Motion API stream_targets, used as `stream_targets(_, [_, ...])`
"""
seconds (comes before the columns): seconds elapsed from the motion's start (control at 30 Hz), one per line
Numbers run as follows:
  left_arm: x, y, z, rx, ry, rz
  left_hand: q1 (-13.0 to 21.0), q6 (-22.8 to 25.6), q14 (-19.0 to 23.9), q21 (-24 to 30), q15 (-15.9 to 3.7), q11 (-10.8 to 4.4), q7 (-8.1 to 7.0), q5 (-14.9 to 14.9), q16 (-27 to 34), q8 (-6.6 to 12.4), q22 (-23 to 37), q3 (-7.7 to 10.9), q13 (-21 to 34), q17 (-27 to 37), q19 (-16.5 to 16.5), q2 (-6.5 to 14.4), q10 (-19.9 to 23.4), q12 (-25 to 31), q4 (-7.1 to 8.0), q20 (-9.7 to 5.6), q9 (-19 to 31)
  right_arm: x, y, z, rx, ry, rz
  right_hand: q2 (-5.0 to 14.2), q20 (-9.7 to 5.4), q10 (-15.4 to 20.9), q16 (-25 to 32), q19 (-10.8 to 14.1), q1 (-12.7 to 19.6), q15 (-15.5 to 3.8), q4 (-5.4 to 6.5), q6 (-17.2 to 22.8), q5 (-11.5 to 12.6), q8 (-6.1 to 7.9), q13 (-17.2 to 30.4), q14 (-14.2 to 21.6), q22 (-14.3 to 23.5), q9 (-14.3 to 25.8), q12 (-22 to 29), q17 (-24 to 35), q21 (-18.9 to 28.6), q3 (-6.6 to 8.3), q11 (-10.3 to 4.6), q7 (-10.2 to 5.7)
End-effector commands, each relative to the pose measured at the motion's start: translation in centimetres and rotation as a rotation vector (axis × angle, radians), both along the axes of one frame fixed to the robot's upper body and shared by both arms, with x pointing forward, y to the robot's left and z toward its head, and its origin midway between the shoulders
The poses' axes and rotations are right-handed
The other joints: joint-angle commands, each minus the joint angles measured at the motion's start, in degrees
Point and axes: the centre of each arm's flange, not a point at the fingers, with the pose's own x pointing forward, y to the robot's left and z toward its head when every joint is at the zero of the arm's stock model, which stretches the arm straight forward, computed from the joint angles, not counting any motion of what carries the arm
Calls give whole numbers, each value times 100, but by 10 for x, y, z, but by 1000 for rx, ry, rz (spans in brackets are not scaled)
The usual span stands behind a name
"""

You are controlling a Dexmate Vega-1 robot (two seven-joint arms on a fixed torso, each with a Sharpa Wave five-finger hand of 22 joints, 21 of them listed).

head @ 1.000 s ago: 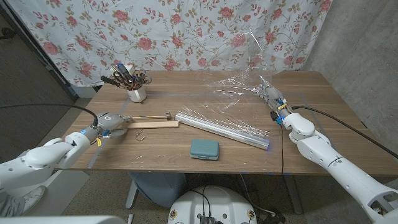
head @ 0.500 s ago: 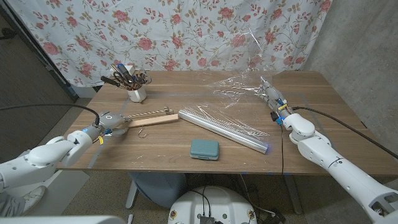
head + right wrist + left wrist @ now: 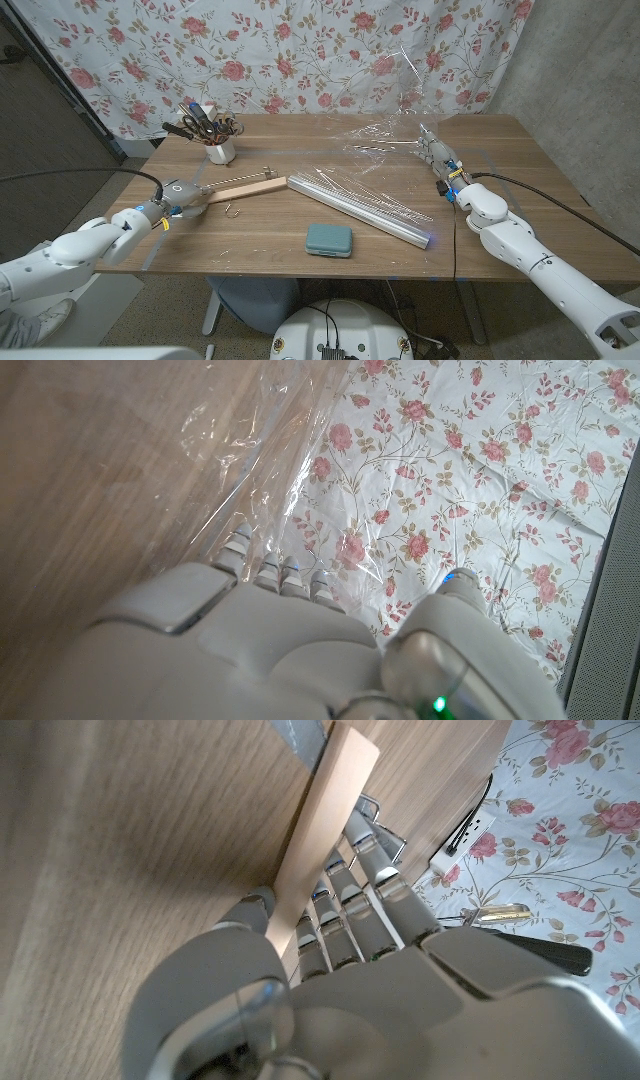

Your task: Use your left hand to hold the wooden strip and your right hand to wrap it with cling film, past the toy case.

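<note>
The wooden strip [image 3: 246, 186] is held at its near end by my left hand [image 3: 178, 195], at the table's left. Its far end points right and lies low at the table top. In the left wrist view the strip [image 3: 325, 830] runs between the fingers [image 3: 368, 870] and thumb of my left hand [image 3: 330, 990]. The cling film roll [image 3: 366, 205] lies diagonally in the middle. A crinkled film sheet [image 3: 385, 140] stretches from it to my right hand [image 3: 441, 162], which is open near the film's edge [image 3: 262, 450]. The teal toy case [image 3: 329, 240] lies near the front edge.
A white cup [image 3: 221, 150] full of scissors and tools stands at the back left. A small metal hook [image 3: 232, 209] lies just in front of the strip. A floral curtain [image 3: 300, 50] hangs behind the table [image 3: 500, 260].
My left hand has turned the strip so its far end has swung toward the back. The roll's left end has shifted slightly right. My right hand has barely moved.
</note>
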Motion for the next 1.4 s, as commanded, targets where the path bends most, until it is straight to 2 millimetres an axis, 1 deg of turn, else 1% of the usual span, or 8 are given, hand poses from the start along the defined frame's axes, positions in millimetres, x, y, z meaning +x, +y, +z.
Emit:
stream_targets(0.03, [4, -4, -7, -28, 51, 20, 9, 1066, 853, 305, -183, -101, 293, -18, 412, 361, 3, 165, 151, 87, 662, -165, 937, 343, -165, -309, 62, -1, -3, -3, 3, -2, -1, 56, 9, 21, 23, 33, 3, -18, -47, 22, 7, 18, -3, -41, 17, -4, 24, 1, 24, -14, 5, 7])
stream_targets(0.13, [5, -5, -9, -36, 55, 24, 614, 1775, 1431, 470, -221, -220, 296, 17, 669, 748, 31, 217, 345, 238, 858, -103, 1415, 613, -273, -453, 239, -2, -3, -3, 4, -1, -3, 55, 8, 20, 22, 35, 2, -20, -47, 19, 7, 16, -3, -41, 16, -4, 24, 1, 25, -15, 7, 6])
stream_targets(0.3, [6, -7, -12, -57, 61, 23, 1789, 2068, 2183, 850, -228, -251, 138, 138, 1176, 1299, 157, 149, 1112, 881, 958, -12, 1763, 1335, -271, -543, 755, -4, -4, -3, 9, -2, -6, 56, 8, 21, 23, 37, 3, -20, -48, 21, 7, 14, -2, -39, 16, -4, 24, 1, 25, -15, 10, 6])
stream_targets(0.37, [6, -7, -12, -65, 57, 18, 2278, 2125, 2298, 1111, -217, -231, 123, 191, 1321, 1581, 251, 1, 1796, 1248, 963, 6, 1733, 1896, -245, -576, 1108, -5, -4, -3, 7, -7, -4, 57, 8, 21, 24, 37, 4, -21, -48, 20, 7, 12, -2, -38, 16, -4, 24, 1, 25, -15, 10, 3])
stream_targets(0.4, [5, -8, -13, -74, 53, 13, 2642, 2063, 2352, 1383, -193, -291, 119, 243, 1380, 1805, 337, -166, 2512, 1560, 892, 34, 1491, 2431, -212, -598, 1470, -6, -4, -3, 9, -6, -2, 58, 12, 23, 24, 37, 4, -21, -48, 22, 8, 12, -2, -38, 16, -4, 25, 1, 25, -15, 9, 5])
stream_targets(0.73, [-4, -9, -8, -204, 14, -83, 2951, 2591, 2299, 1714, -199, 11, 411, 247, 1331, 2297, 438, -103, 2633, 1796, 845, 26, 1455, 2485, -205, -766, 1867, -7, -4, 0, 9, -11, -1, 63, 12, 26, 25, 51, 7, -23, -49, 25, 8, 9, -2, -35, 16, -4, 25, 1, 29, -13, -8, 4])
stream_targets(0.97, [-15, -10, 4, -406, -51, -181, 2987, 2492, 2225, 1786, -163, 28, 481, 217, 1265, 2382, 483, -114, 2620, 1857, 623, 47, 1407, 2471, -172, -782, 2033, -6, -3, 1, 6, -16, 4, 67, 10, 23, 25, 65, 11, -24, -51, 19, 9, 4, -3, -35, 16, -5, 23, 0, 33, -11, -14, 4])
stream_targets(1.4, [-32, -12, 23, -504, -96, -236, 3068, 2360, 2100, 1983, -174, 79, 522, 109, 1147, 2454, 544, -215, 2545, 1927, 495, 129, 1334, 2524, -153, -774, 2181, -10, -2, 6, 7, -29, 5, 69, 7, 29, 25, 68, 15, -26, -54, 21, 9, -2, -3, -33, 16, -5, 25, -1, 31, -11, -12, 11])
